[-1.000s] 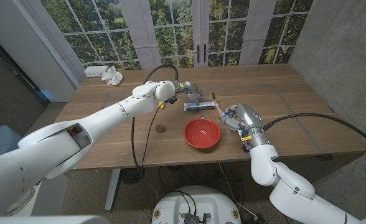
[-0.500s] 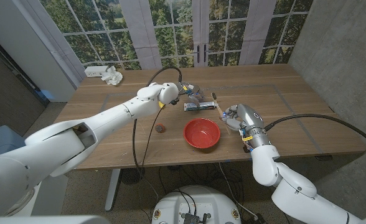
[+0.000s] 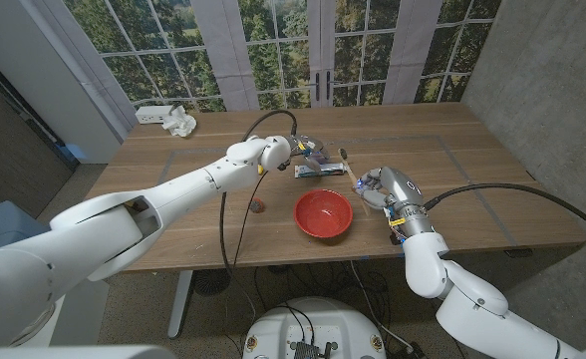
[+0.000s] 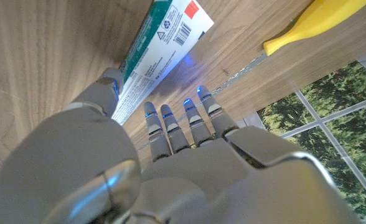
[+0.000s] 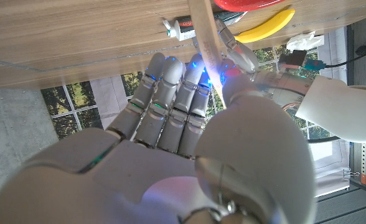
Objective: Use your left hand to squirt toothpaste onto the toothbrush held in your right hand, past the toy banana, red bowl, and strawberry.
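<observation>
White left hand (image 4: 170,168) reaches its spread fingers (image 4: 198,121) over the toothpaste (image 4: 161,46), while the right hand (image 5: 183,143) pinches the toothbrush (image 5: 206,37).

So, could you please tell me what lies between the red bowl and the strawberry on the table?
Nothing lies there: in the head view, only bare wood shows between the bowl and the strawberry to its left; the two sit apart.
</observation>
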Motion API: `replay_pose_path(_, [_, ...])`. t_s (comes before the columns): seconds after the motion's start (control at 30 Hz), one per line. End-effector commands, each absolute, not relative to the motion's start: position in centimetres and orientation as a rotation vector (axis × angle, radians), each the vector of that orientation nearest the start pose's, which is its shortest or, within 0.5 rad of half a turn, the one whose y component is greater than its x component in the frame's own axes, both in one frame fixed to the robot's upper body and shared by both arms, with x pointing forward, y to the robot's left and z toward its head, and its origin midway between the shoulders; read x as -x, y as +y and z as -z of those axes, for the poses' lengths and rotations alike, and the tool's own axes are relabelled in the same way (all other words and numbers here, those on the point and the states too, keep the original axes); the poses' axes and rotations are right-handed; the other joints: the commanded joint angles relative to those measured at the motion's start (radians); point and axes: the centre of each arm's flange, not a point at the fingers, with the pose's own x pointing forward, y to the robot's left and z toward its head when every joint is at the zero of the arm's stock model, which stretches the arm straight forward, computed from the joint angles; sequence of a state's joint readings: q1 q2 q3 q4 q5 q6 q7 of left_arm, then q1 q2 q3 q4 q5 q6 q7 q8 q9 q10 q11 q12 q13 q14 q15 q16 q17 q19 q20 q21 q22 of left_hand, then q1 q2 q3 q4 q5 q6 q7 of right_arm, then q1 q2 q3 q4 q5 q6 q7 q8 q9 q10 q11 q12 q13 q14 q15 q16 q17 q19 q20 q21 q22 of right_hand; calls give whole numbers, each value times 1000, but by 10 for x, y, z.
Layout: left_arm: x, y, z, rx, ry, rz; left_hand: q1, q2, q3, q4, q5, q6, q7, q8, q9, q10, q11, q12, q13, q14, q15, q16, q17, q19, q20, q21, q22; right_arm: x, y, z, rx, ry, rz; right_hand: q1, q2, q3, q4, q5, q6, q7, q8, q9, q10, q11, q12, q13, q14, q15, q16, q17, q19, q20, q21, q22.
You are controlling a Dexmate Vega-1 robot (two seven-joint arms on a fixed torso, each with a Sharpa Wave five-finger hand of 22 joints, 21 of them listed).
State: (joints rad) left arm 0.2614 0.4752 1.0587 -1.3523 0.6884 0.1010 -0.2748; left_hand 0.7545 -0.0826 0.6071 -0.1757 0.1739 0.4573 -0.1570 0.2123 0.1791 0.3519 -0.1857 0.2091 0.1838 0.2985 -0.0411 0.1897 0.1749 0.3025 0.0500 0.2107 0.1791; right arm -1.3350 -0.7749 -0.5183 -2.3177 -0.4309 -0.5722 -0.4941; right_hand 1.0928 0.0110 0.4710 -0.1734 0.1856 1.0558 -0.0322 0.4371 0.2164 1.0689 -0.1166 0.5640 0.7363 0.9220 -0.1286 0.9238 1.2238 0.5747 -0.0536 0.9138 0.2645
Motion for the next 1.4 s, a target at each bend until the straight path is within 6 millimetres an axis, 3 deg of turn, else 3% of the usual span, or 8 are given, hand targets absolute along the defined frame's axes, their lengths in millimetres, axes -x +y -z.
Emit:
replay_pose_path(0.03, [-671,46,-44,-1809,-614,324,14,-1,-12,-1,-2,-18,-3,-8,4,20,-1,2,3,17,-80,2,1,6,-5,1,6,-453,-184,84,967,-616,220,46,36,16,5,7,12,-2,2,3,49,-38,-1,6,4,-94,5,2,-10,-7,7,0])
replay_pose_path(0.23, [-672,44,-40,-1826,-614,303,25,4,-18,-1,-1,-39,-1,-18,3,25,-1,1,3,29,-85,5,1,12,-4,3,6,-455,-185,84,967,-617,216,46,37,17,5,7,13,-2,1,3,52,-38,-3,4,5,-94,6,2,-14,-7,13,-3])
replay_pose_path(0.73, [-682,42,-29,-1822,-596,314,101,59,-19,-5,4,-57,18,-20,5,61,-3,6,4,78,-113,15,2,48,-5,15,8,-461,-184,80,974,-616,210,44,37,19,6,7,13,-2,-1,4,53,-38,-7,7,5,-93,7,2,-19,-9,29,-9])
replay_pose_path(0.87, [-685,43,-25,-1801,-593,334,108,71,-36,3,1,-17,47,-7,6,84,5,10,4,99,-113,19,5,54,0,16,9,-462,-184,79,976,-614,207,43,36,19,6,7,13,-2,-1,4,53,-38,-8,8,5,-93,7,2,-20,-8,32,-11])
replay_pose_path(1.03, [-685,45,-25,-1779,-607,324,132,124,-54,6,2,64,65,12,9,190,-11,38,7,145,-140,31,7,67,-3,20,11,-463,-183,77,979,-615,207,44,34,20,5,7,13,-2,-2,4,54,-37,-8,10,4,-94,7,2,-21,-8,36,-13])
replay_pose_path(1.1, [-685,46,-25,-1766,-614,314,143,141,-62,5,2,101,78,19,11,233,-1,49,9,172,-150,37,7,78,-7,24,11,-464,-183,77,979,-613,207,44,35,21,5,7,13,-2,-3,4,53,-37,-9,10,4,-94,7,2,-23,-9,38,-14])
replay_pose_path(1.17, [-686,47,-26,-1757,-613,310,159,178,-72,5,4,138,87,21,13,280,1,56,10,245,-173,62,14,99,-14,32,12,-464,-183,76,979,-613,206,44,35,21,5,7,12,-3,-3,4,53,-36,-9,11,4,-94,7,2,-23,-8,40,-15])
replay_pose_path(1.4, [-687,51,-27,-1741,-613,286,207,239,-84,-2,5,254,108,40,18,416,-2,86,15,376,-188,111,31,176,-48,65,17,-465,-183,77,978,-612,208,44,35,22,5,7,13,-3,-4,5,55,-37,-11,10,4,-94,8,2,-26,-8,47,-17])
